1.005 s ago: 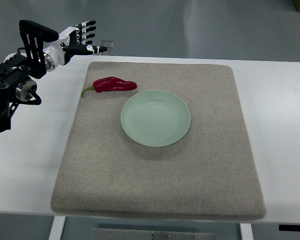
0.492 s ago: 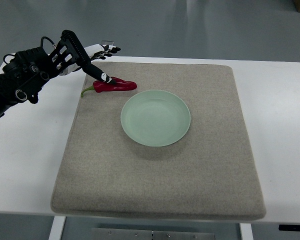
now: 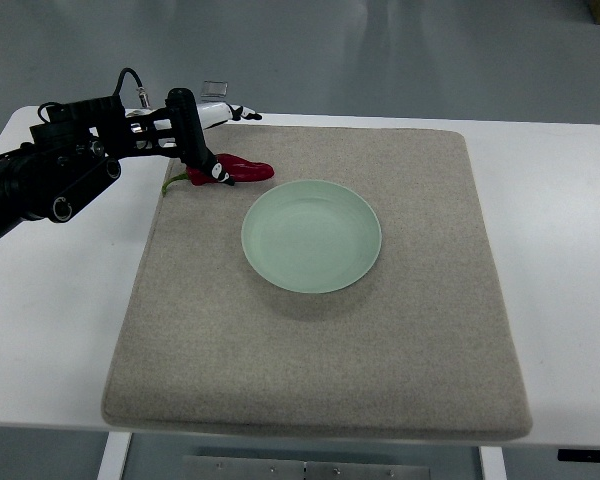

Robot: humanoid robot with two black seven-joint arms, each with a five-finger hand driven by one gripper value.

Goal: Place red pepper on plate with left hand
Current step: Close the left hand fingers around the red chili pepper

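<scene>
A dark red pepper point(image 3: 242, 170) with a green stem lies on the grey mat point(image 3: 320, 340), just left of and behind the pale green plate point(image 3: 311, 236). The plate is empty and sits near the mat's middle. My left hand point(image 3: 202, 140) comes in from the left and hovers over the pepper's stem end. Its fingers point(image 3: 242, 114) stretch out past the mat's far edge, and its thumb tip rests on the pepper. The hand is open and covers the pepper's left part. The right arm does not show.
The mat covers most of a white table point(image 3: 560, 220). A small clear object point(image 3: 215, 87) stands at the table's far edge behind the hand. The floor lies beyond the table's edges.
My left arm has swung right and down, from the table's far left corner to the pepper. The pepper and plate have not moved.
</scene>
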